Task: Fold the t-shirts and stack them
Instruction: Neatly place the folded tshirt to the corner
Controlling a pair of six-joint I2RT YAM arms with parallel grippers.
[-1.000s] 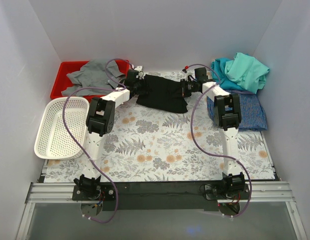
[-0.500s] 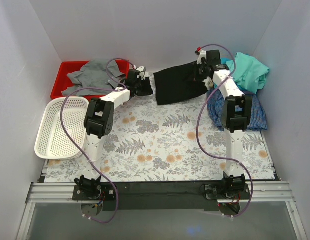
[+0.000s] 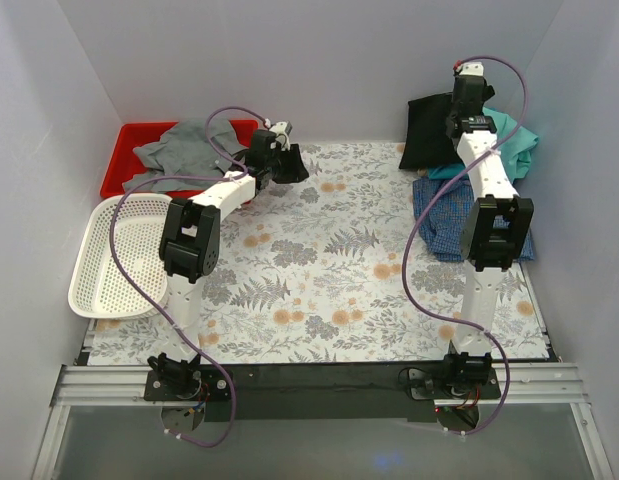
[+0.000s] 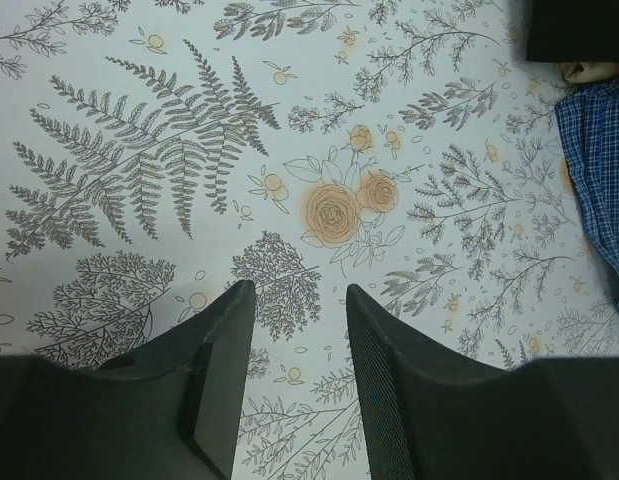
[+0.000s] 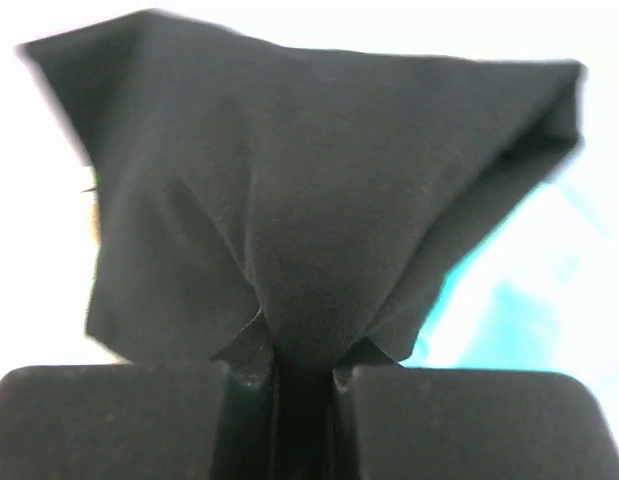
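Observation:
My right gripper is shut on the black t-shirt and holds it bunched in the air at the back right, beside the teal and mint-green t-shirts. In the right wrist view the black cloth is pinched between my jaws, with teal cloth behind it. The blue-checked t-shirt lies on the table under that arm. My left gripper is open and empty over the back of the floral table. Orange rose print shows.
A red bin holding grey cloth stands at the back left. A white mesh basket sits at the left edge. White walls close off the back and both sides. The left wrist view shows the blue-checked cloth at its right edge.
The left gripper let go of the black t-shirt and stayed at the back left. The right gripper lifted the shirt and carried it up and to the right, over the back-right pile.

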